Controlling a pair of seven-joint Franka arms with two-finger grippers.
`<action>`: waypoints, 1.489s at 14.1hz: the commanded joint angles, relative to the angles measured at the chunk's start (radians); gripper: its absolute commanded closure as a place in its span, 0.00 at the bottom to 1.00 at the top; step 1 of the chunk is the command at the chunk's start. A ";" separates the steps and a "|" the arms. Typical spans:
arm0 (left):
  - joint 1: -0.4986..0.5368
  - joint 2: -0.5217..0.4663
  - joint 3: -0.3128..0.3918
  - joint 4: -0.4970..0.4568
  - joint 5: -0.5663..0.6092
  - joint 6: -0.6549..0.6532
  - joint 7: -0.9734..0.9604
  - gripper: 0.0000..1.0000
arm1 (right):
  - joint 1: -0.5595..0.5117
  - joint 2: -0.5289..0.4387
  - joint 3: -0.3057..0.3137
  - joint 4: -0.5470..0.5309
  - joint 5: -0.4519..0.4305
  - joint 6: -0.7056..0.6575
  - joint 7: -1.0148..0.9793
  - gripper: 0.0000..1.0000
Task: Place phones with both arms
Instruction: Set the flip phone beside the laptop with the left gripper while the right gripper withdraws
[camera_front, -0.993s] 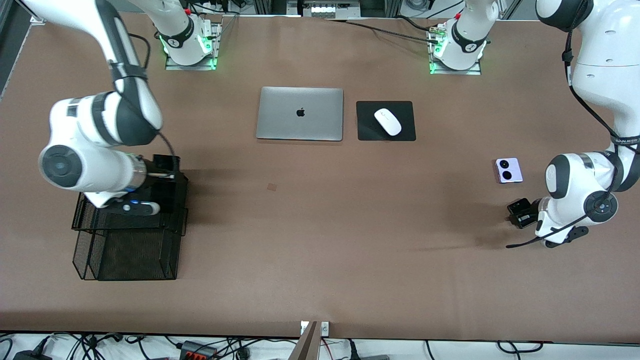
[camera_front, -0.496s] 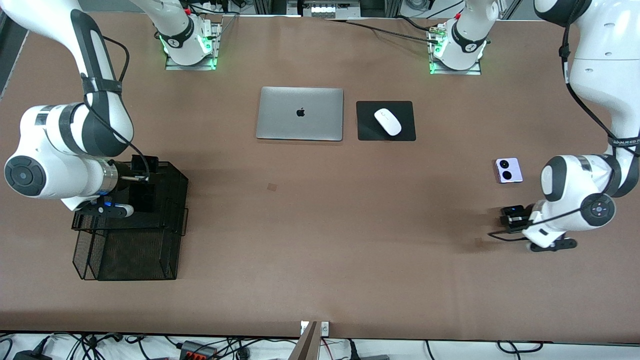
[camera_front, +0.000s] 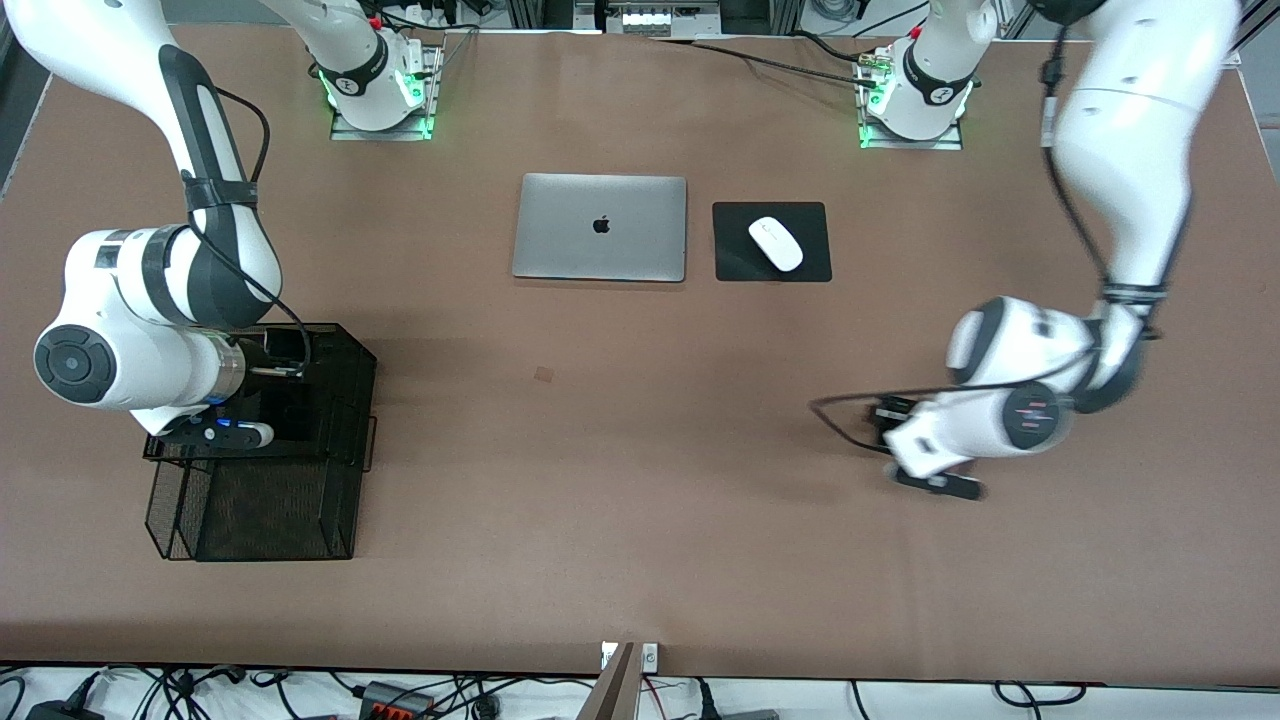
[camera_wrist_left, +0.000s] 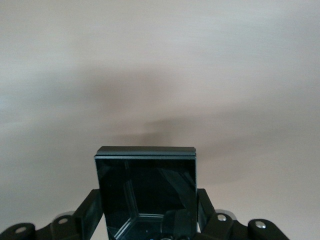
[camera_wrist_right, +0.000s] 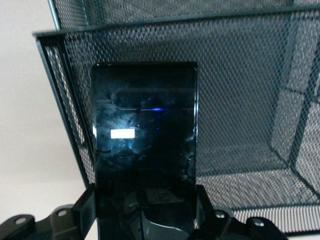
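- right gripper (camera_wrist_right: 145, 227) over mesh basket (camera_front: 330, 500), jaws clamped on slim black phone (camera_wrist_right: 145, 145); lower before release
- left gripper (camera_wrist_left: 147, 230) jaws grip black flip phone (camera_wrist_left: 146, 192) over worktop (camera_front: 640, 520); carry level toward basket

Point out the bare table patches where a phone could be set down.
Widest bare stretch: between the mesh basket and the left gripper, nearer the front camera than the laptop and mouse pad. Crowded: the basket, with the right gripper holding the slim phone over it.
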 joint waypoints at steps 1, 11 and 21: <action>-0.104 0.069 0.003 0.086 -0.114 0.010 -0.047 0.71 | -0.021 0.010 0.017 -0.004 -0.013 0.042 -0.034 0.84; -0.416 0.207 0.003 0.117 -0.405 0.453 -0.120 0.65 | -0.022 -0.013 0.028 0.136 -0.002 -0.111 -0.050 0.00; -0.339 0.022 0.113 0.097 -0.225 0.115 -0.106 0.00 | 0.137 -0.013 0.032 0.154 -0.003 -0.083 -0.048 0.00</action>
